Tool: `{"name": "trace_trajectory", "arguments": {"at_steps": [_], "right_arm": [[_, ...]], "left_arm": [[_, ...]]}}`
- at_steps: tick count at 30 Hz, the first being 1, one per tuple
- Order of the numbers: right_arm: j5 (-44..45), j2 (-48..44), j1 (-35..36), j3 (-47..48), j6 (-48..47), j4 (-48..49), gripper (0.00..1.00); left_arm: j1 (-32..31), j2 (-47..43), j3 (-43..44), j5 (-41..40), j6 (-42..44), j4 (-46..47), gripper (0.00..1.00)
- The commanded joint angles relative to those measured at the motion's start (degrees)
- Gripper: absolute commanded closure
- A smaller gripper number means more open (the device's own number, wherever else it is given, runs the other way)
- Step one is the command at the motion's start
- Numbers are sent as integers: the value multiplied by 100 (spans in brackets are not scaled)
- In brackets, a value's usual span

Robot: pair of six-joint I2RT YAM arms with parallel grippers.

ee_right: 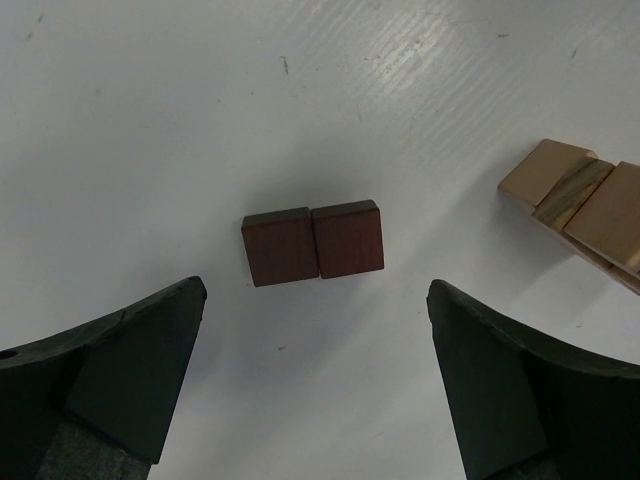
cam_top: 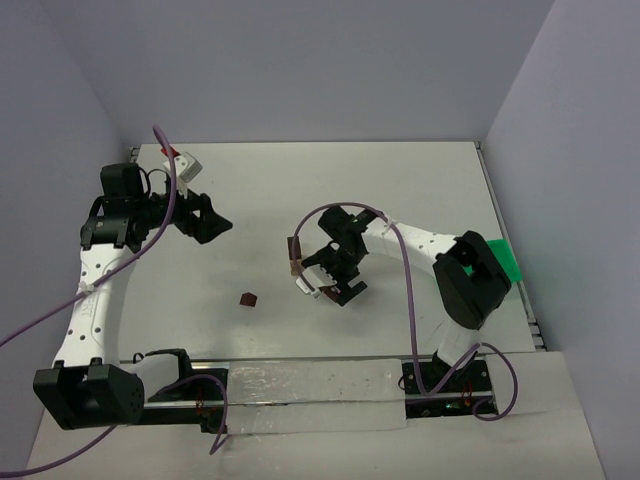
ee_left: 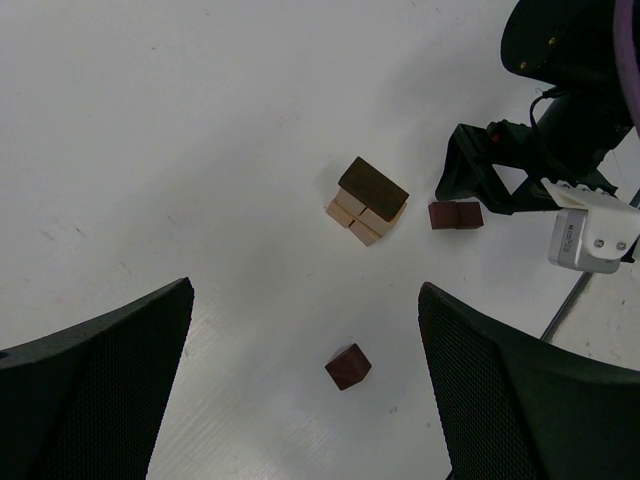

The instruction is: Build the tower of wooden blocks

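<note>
The wood block tower (ee_left: 365, 200) is a short stack of light tan blocks with one dark brown block on top. It also shows in the top view (cam_top: 293, 248) and at the right edge of the right wrist view (ee_right: 585, 205). Two dark brown cubes (ee_right: 312, 243) lie side by side on the table next to it (ee_left: 455, 214). A single dark cube (ee_left: 348, 366) lies apart, nearer the front (cam_top: 247, 299). My right gripper (ee_right: 316, 300) is open and empty, hovering just short of the pair (cam_top: 318, 272). My left gripper (ee_left: 305, 292) is open and empty, high over the table, behind and to the left of the single cube (cam_top: 212, 228).
The white tabletop (cam_top: 400, 190) is walled at the back and on both sides. A green plastic bin (cam_top: 506, 262) sits at the right edge behind the right arm. A clear strip (cam_top: 310, 395) lies along the front between the arm bases.
</note>
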Motion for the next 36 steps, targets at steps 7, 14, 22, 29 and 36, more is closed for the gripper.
{"name": "trace_trajectory", "arguments": {"at_steps": [7,14,22,29,36], "right_arm": [[275,294,111,324,-39,118,0],[349,353,231,241,18,221,0],[443,395,341,102,-10,297,0],[531,435,369,22,-32,390,0],[631,535,369,-44,-85,433,5]], "left_arm": [[39,37,-19,252,243,-71,1],[39,75,-46,225,271,-35,1],[39,79,-59,183,306,-33,1],[39,88,-51,190,312,-43,1],[39,90,-58,175,351,-59,1]]}}
